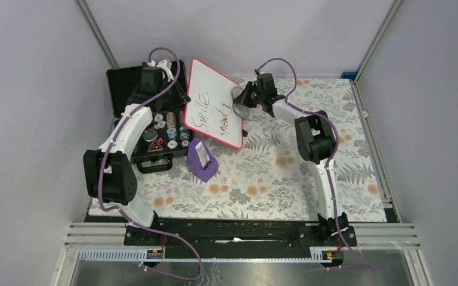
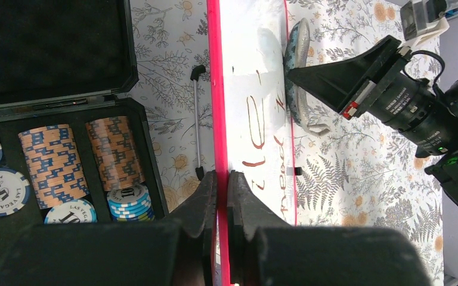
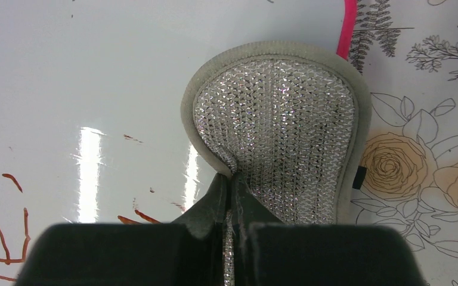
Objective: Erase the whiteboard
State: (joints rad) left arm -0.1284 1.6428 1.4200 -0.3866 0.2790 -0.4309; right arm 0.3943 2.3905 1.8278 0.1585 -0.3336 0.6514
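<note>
Table (image 1: 286, 173) in floral cover bears, far and left of centre, the tilted whiteboard (image 1: 214, 101) beside an open poker-chip case (image 1: 119, 89), its pink rim pinched by the closed left tool (image 2: 222, 176), the right tool (image 3: 232, 179) clamped on a silver mesh sponge (image 3: 280, 131) lying against the board's right edge.

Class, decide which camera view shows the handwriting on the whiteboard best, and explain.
The top external view: the whole whiteboard and both lines of handwriting face it. The left wrist view sees the writing steeply foreshortened; the right wrist view catches only a few strokes beside the sponge.
</note>
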